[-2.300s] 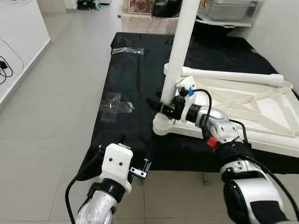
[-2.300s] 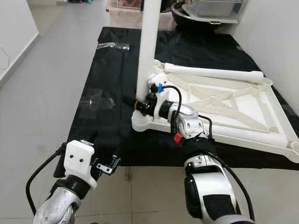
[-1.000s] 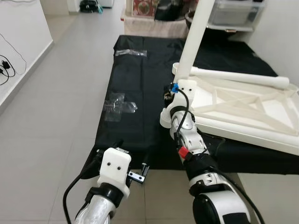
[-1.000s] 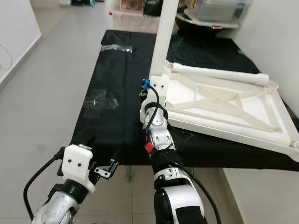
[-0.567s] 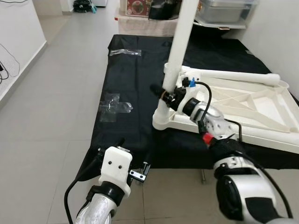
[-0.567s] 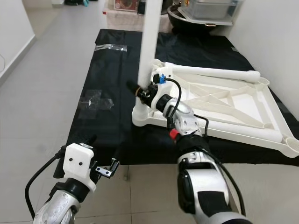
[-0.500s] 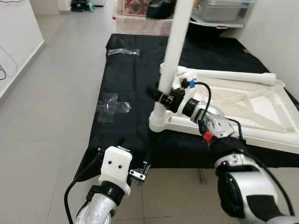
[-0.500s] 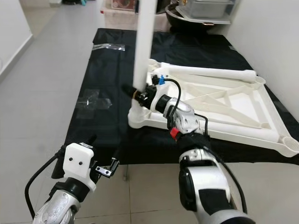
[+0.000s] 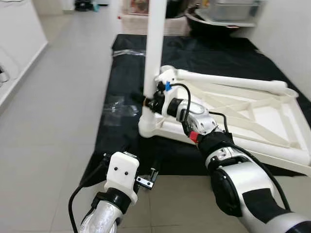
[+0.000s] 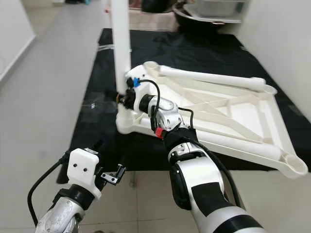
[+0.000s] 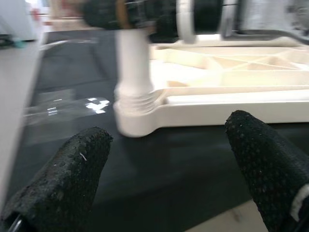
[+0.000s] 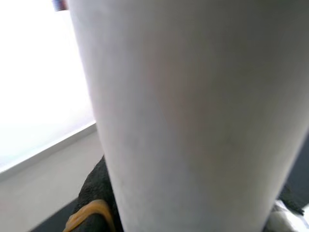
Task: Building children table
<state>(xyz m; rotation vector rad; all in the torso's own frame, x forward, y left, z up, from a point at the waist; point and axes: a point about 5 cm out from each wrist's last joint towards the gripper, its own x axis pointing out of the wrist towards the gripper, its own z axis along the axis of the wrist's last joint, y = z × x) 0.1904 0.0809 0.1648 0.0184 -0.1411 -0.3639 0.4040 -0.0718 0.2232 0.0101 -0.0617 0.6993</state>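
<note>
- Your upturned white table top [image 9: 252,114] lies on the black mat [image 9: 126,87], right of centre.
- Your right gripper [image 9: 150,103] is clamped around the upright table leg [image 9: 154,48] at the near-left corner.
- Your left gripper [image 11: 169,169] hangs near, fingers [image 11: 72,169] spread wide, holding nothing.

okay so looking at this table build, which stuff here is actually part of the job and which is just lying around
Part of the job:
upright white leg, held by the right pincer
upside-down white tabletop
second leg lying on it

Lying about:
clear tape strips on the black mat
grey bin behind
</note>
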